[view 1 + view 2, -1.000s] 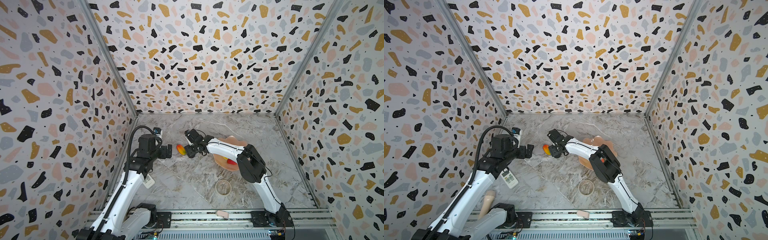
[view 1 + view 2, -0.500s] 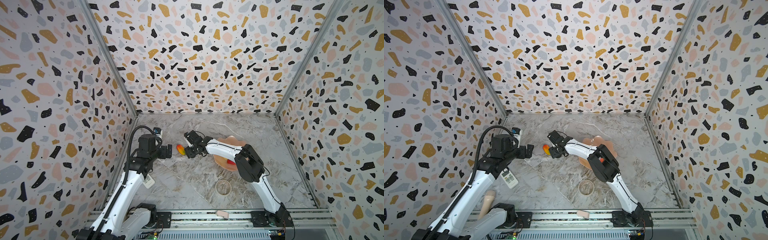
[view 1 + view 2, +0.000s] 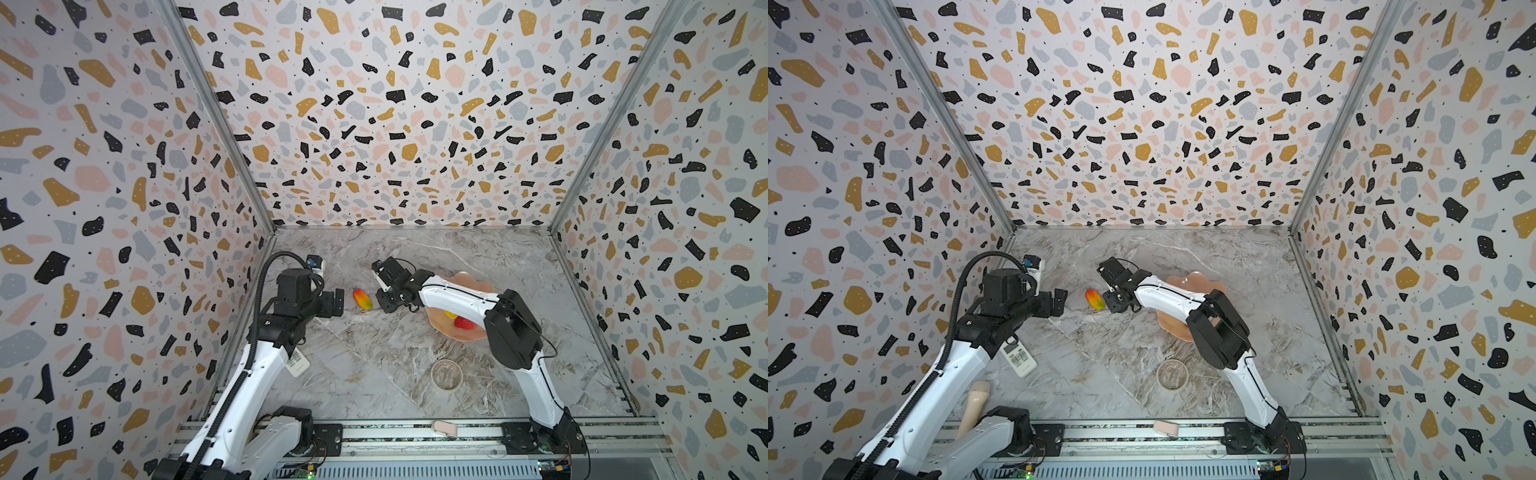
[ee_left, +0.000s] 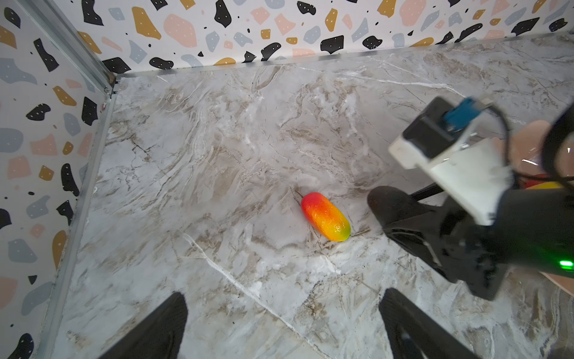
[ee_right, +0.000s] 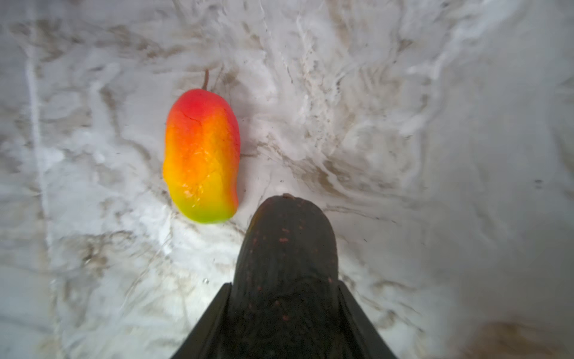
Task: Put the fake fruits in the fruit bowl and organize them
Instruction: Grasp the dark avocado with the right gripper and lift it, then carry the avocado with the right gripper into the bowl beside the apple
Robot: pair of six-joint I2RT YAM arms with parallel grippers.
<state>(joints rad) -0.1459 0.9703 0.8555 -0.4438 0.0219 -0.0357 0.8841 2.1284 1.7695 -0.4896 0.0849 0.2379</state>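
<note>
Item: avocado [image 5: 285,242], dark, nose-out between the right jaws, which grip both its flanks. It is off the bench [image 4: 217,140], just beside the mango [image 5: 202,155].
Left jaws: wide, empty, facing the mango.
Handling — check the grip is firm, rise clear of the mango, carry to the fruit bowl [image 3: 469,277] and set down beside the strawberry [image 3: 462,323] — not on it.

Robot-lab test cell — terrazzo-print panel walls [image 3: 374,124], marble-look tabletop [image 3: 374,365], aluminium rail [image 3: 395,434] (two arms [image 3: 257,374] on it)
</note>
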